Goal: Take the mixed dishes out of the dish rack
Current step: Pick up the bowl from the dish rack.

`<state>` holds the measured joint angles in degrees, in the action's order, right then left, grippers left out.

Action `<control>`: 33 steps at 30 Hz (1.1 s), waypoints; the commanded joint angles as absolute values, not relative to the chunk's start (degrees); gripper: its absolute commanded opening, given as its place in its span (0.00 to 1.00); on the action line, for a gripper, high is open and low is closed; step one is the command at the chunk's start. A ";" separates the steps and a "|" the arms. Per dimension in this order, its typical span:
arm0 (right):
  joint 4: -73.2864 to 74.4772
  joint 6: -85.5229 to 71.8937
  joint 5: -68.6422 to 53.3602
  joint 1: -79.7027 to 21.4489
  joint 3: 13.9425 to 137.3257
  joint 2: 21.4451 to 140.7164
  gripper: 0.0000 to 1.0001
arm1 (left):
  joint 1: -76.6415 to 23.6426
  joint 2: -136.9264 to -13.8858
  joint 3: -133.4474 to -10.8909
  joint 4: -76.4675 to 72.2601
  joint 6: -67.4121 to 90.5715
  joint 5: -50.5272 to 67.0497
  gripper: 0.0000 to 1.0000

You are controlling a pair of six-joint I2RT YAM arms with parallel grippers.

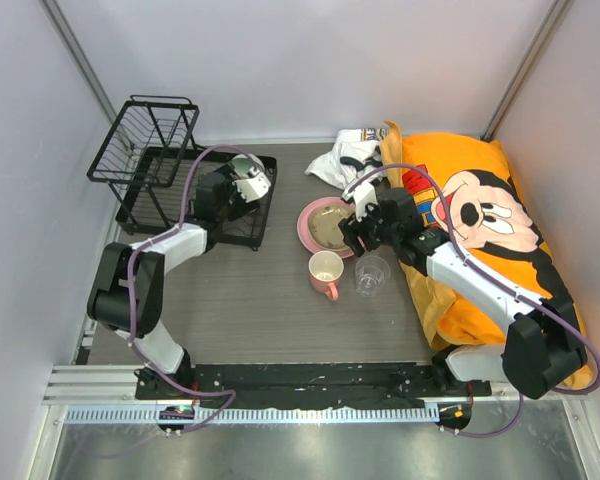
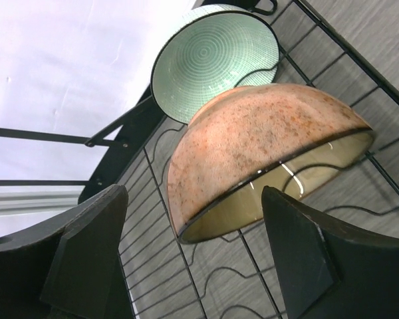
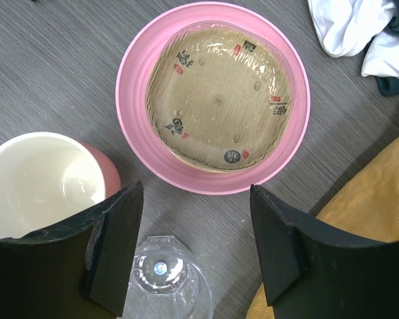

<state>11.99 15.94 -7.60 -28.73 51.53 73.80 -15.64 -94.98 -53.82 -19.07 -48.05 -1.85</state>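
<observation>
Rack (image 1: 165,165) stands in the far left corner of the table (image 1: 250,310), its upper basket (image 1: 140,140) toward the far edge. From above, the left gripper (image 1: 245,180) hangs over the right end of the lower tray (image 1: 150,210). Near the table's middle lies the plate (image 1: 305,222) with the tan dish (image 1: 325,228) in it. The mug (image 1: 326,270) and the glass (image 1: 371,275) stand upright side by side, just toward the near edge from the plate. The right gripper (image 1: 358,238) hovers over the plate's right rim and the glass. A white cloth (image 1: 342,155) lies by the far edge, and an orange cushion (image 1: 480,215) lies along the right edge.

Left wrist: the jaws stand apart, holding nothing. Just ahead of them a speckled brown bowl (image 2: 253,146) lies tipped on its side on the tray wires, its rim close to one jaw; whether they touch I cannot tell. Behind it the green bowl (image 2: 213,63) stands on edge.

Right wrist: the jaws are wide apart, clamped on nothing. The glass shows low between the fingers and the mug is to the left. Ahead, the dish sits centred in the plate. All are on the table.
</observation>
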 commanded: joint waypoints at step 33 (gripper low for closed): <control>9.58 16.61 -8.35 -26.19 51.50 75.67 0.70 | -15.56 -98.87 -49.31 -37.61 -46.32 -1.14 0.19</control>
<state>11.99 16.23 -7.66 -26.59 51.51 75.79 -14.87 -97.93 -49.41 -32.82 -48.49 -2.61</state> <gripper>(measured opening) 0.695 0.298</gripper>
